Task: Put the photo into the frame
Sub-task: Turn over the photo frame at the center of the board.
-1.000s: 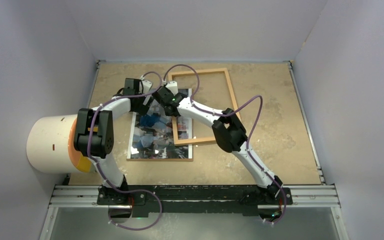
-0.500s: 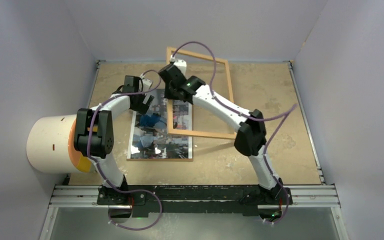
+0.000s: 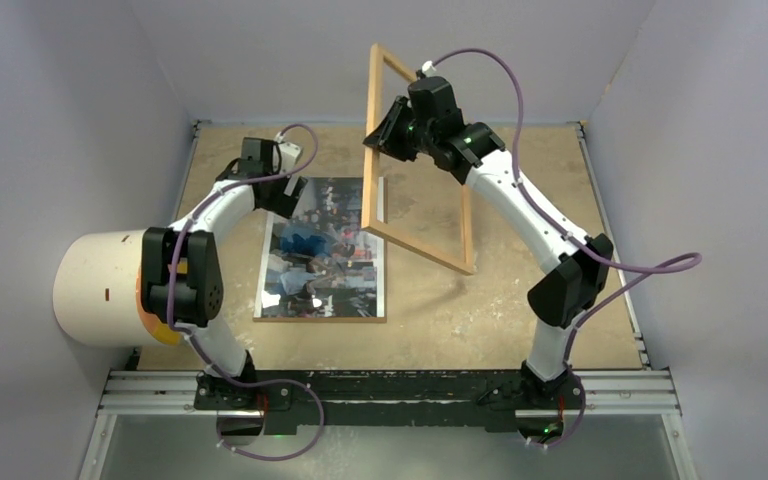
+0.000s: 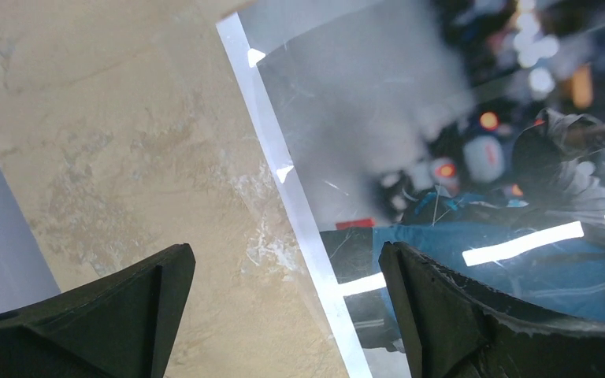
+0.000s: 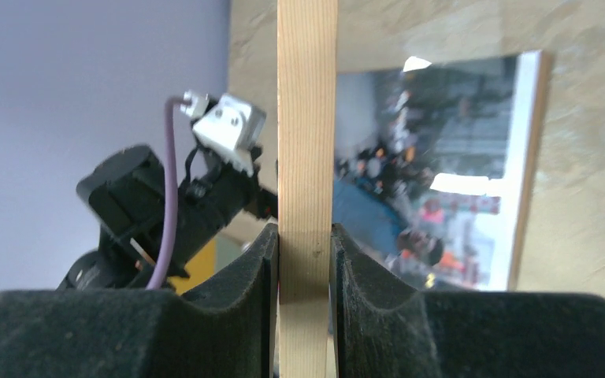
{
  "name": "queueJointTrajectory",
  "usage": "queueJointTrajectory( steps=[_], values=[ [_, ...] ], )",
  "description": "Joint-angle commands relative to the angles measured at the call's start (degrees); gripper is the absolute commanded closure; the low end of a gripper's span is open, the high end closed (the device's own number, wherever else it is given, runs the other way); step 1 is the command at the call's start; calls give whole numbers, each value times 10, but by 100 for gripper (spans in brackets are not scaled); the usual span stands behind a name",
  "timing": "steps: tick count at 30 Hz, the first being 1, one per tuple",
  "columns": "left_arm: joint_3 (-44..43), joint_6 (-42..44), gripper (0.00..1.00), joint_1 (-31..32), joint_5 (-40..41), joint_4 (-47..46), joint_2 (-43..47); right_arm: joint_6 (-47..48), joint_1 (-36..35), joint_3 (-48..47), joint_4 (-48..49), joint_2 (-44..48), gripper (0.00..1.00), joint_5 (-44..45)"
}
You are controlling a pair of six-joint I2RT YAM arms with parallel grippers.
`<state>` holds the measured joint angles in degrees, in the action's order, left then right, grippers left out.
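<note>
The photo [image 3: 325, 250], a glossy print in dark, blue and white tones, lies face up on the table. My left gripper [image 3: 282, 192] is open low over its far left corner. In the left wrist view the photo [image 4: 457, 142] shows its white border between my spread left gripper [image 4: 283, 315] fingers. The light-wood frame [image 3: 367, 190] is raised and stands steeply tilted right of the photo. My right gripper [image 3: 388, 128] is shut on its upper moulding. The right wrist view shows my right gripper [image 5: 306, 268] clamping the frame [image 5: 307, 118].
A brown backing board [image 3: 320, 318] lies under the photo and shows along its near edge. A white cylinder with an orange end [image 3: 100, 290] stands at the left table edge. Lavender walls close in the back and sides. Purple cables loop above both arms.
My right gripper has lifted the frame off the table and swung it up and rightward, from flat to steeply tilted. My left gripper has risen slightly at the photo's corner.
</note>
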<state>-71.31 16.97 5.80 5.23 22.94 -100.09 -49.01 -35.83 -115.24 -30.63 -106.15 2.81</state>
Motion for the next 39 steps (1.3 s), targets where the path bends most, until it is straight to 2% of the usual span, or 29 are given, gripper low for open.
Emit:
queueJointTrajectory(
  steps=[1, 5, 11, 12, 16, 19, 26, 31, 39],
  values=[
    [-40, -32, 4, 1, -31, 21, 34, -50, 11, 66, 125, 73, 100, -148],
    [-50, -42, 4, 1, -47, 30, 44, -94, 20, 111, 191, 100, 100, -210],
    [-64, -44, 4, -5, -49, 44, 56, -192, 22, 179, 349, 115, 100, -310],
    [-68, -48, 4, -11, -72, 49, 57, -208, 22, 191, 378, 116, 100, -319],
    [-89, -73, 4, -38, -121, 65, 54, -292, 21, 246, 495, 113, 100, -343],
    [-96, -78, 4, -43, -120, 67, 52, -363, 21, 290, 598, 104, 100, -339],
    [-83, -69, 4, -44, -106, 65, 62, -476, 23, 365, 768, 93, 100, -333],
    [-63, -60, 4, -44, -100, 53, 62, -504, 36, 410, 812, 90, 100, -340],
    [-39, -42, 2, -18, -86, 39, 44, -512, 87, 566, 851, 118, 100, -358]
  ],
)
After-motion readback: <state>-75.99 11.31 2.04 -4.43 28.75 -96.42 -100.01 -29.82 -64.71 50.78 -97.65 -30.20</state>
